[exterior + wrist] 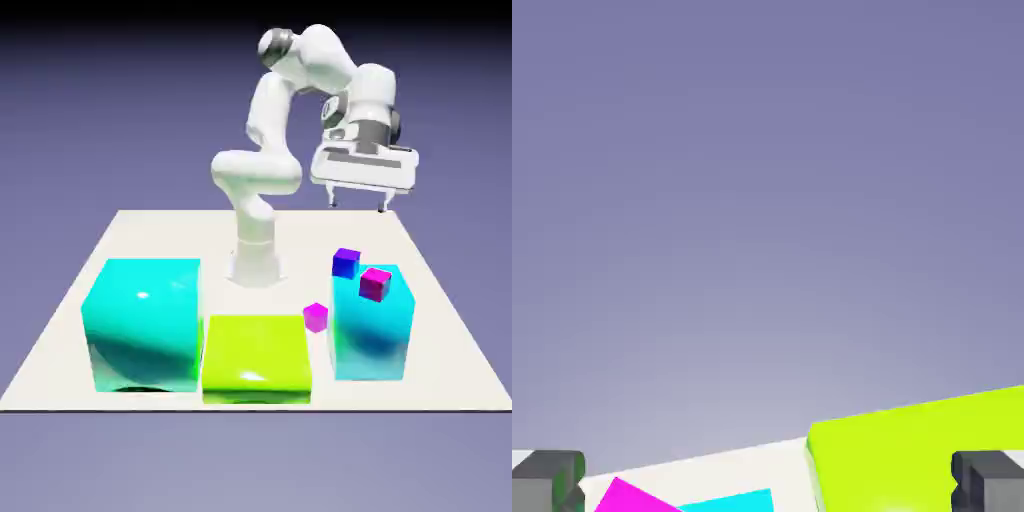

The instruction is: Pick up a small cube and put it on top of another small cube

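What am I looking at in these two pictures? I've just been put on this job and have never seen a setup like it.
Both pictures are computer-rendered. The exterior view shows a white robot arm standing on a pale table. Its hand hangs in the air with its two fingers apart, holding nothing.

On the table are a big cyan block, a lime block and a taller cyan block. A small magenta cube sits on the table between the lime block and the taller cyan one. A small blue cube and a small pink cube rest on top of the taller block.

The hand view comes from a camera on the hand: grey fingertips in the bottom corners, mostly backdrop, with the lime block at lower right.
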You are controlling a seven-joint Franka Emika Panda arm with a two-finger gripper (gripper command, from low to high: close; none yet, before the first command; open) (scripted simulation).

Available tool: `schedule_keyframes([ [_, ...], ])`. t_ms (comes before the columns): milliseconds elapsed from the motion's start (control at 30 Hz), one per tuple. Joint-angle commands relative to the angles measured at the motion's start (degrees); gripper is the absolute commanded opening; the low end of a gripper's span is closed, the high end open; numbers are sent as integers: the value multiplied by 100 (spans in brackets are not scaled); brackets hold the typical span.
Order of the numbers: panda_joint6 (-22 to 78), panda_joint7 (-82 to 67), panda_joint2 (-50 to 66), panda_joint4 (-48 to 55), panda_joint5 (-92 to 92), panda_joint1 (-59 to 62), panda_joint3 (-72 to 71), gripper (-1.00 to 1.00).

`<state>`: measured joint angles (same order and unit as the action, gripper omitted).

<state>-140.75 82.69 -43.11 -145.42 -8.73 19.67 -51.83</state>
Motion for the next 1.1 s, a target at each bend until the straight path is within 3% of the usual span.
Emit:
schedule_keyframes([
  [0,101,191,-48,37,-39,54,-208,0],
  [600,1860,3650,-920,658,-727,1003,-3935,0],
  [1067,941,7138,-1844,-689,-737,636,-6349,0],
])
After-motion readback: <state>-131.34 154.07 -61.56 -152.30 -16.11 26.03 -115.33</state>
